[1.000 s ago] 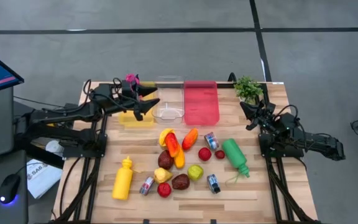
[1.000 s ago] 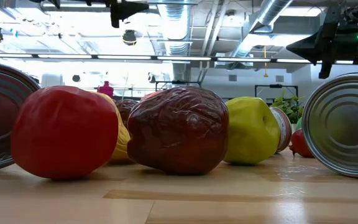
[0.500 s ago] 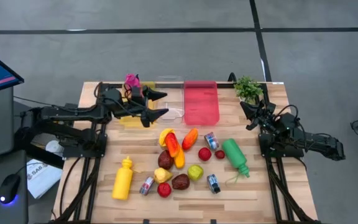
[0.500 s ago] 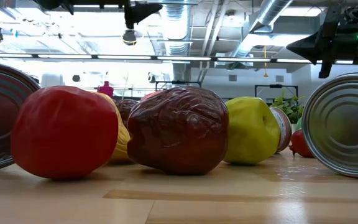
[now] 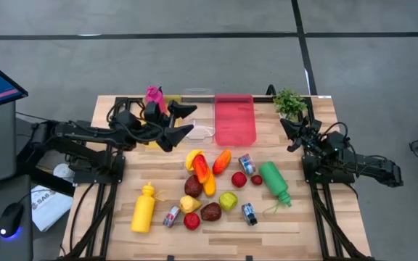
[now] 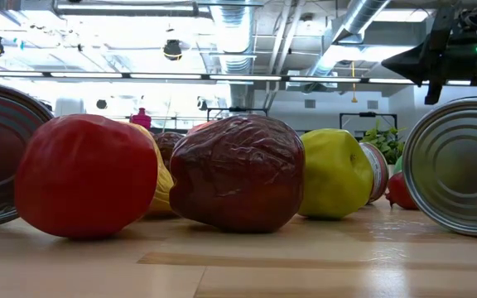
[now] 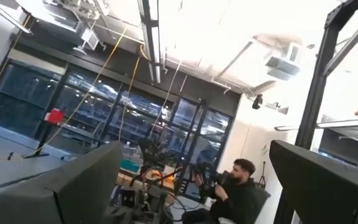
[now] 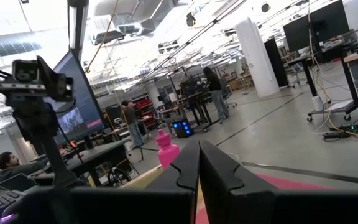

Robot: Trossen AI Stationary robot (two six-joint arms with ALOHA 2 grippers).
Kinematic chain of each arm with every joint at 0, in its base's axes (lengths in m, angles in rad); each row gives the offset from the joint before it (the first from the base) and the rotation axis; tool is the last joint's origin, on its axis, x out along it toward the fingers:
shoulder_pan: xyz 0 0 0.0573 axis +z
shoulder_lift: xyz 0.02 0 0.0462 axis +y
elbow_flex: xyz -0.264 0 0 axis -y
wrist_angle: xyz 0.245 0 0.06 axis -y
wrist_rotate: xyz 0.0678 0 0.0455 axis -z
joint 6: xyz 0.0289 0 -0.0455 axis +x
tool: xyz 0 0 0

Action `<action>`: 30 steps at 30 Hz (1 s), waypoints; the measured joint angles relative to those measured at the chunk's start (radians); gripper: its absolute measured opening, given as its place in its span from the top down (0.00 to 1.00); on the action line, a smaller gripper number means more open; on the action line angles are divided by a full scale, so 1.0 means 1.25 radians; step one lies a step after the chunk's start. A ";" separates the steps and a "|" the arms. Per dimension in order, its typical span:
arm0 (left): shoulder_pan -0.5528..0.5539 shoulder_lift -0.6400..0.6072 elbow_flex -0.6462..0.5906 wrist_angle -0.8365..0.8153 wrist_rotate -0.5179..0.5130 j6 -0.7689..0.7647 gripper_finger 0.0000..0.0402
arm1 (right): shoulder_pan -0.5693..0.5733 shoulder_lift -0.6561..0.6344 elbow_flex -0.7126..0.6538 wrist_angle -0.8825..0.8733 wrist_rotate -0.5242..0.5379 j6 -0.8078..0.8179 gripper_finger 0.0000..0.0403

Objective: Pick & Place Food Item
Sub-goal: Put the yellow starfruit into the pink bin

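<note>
Upper left of the counter (image 5: 303,225), left tool (image 5: 183,119) hovers spread wide and empty; food pile (image 5: 209,190) sits centre; right tool (image 5: 291,135) rests pressed together, right; lower squarely over one item before closing.

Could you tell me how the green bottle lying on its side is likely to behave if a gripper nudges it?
The green bottle looks round-bodied and lies flat, so it would probably roll. It tapers toward the cap, so it may curve rather than roll straight.

No text, label, brand or number can be read on anything in these views.
</note>
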 joint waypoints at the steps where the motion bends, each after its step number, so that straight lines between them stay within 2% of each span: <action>1: -0.008 0.000 0.007 -0.006 -0.007 0.000 0.01 | 0.000 0.000 0.000 -0.003 0.000 0.000 0.99; 4: -0.028 0.000 0.025 -0.008 -0.014 0.000 0.01 | 0.000 0.000 0.000 -0.016 0.000 0.000 0.99; 8: -0.061 0.001 0.049 -0.010 -0.062 0.002 0.01 | 0.000 0.000 0.000 -0.031 0.000 0.000 0.99; 14: -0.113 0.023 0.096 -0.013 -0.107 0.076 0.01 | 0.000 0.000 0.000 -0.038 0.000 0.000 0.99; 19: -0.153 0.100 0.161 -0.008 -0.176 0.163 0.01 | 0.000 0.000 0.000 -0.038 0.000 0.000 0.99; 24: -0.172 0.179 0.229 -0.015 -0.219 0.186 0.01 | 0.000 0.000 0.000 -0.037 0.000 0.000 0.99; 30: -0.191 0.247 0.319 -0.156 -0.283 0.139 0.01 | 0.000 0.000 0.000 -0.034 0.000 0.000 0.99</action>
